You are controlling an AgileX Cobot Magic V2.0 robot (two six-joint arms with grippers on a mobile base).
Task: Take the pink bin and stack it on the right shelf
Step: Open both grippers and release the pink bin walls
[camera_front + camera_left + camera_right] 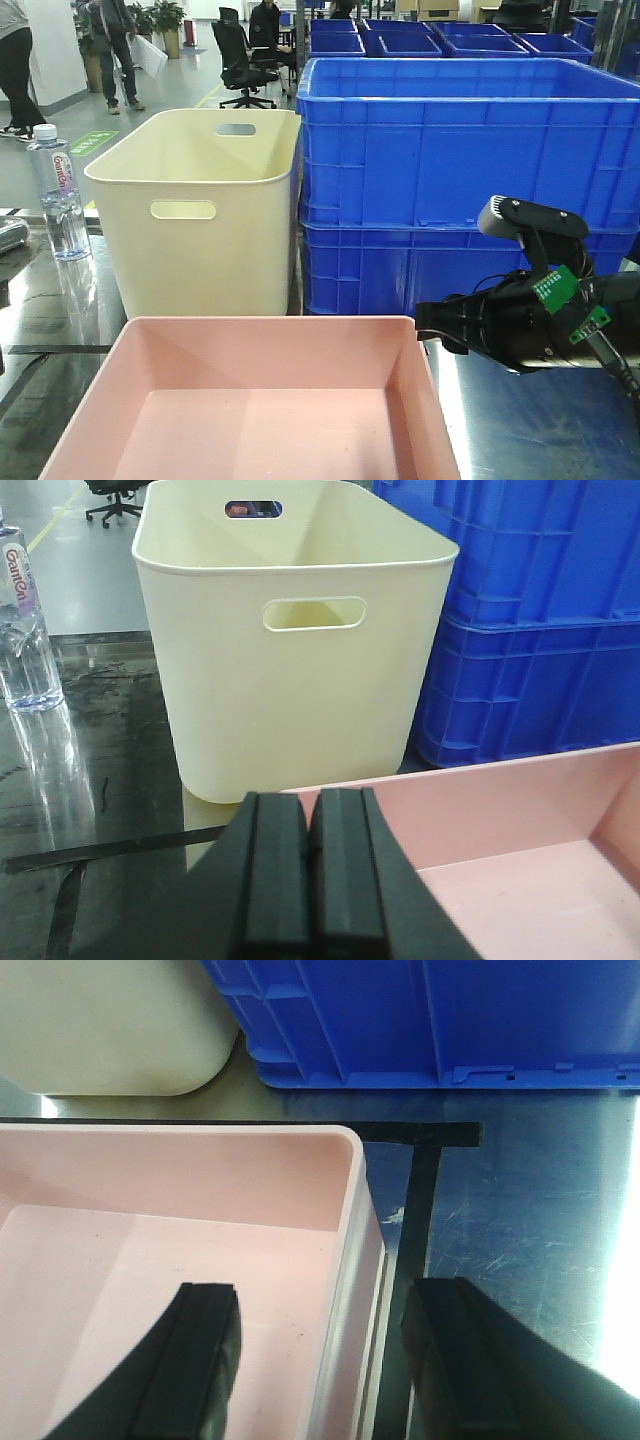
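Observation:
The pink bin [260, 400] sits at the near centre and is empty. It also shows in the left wrist view [520, 810] and the right wrist view [150, 1230]. My left gripper [310, 802] is held up near the bin's left side, shut on nothing. It is out of the front view. My right gripper [325, 1300] is open and straddles the bin's right wall, one finger inside and one outside; it also shows in the front view [432, 326]. The shiny grey right shelf [520, 1210] lies to the right of the bin.
A tall cream tub with slot handles [205, 215] stands right behind the pink bin. Stacked blue crates [450, 170] stand at the back right. A water bottle [57, 195] stands at the left. Black tape [420, 1190] crosses the metal top. People and chairs are far behind.

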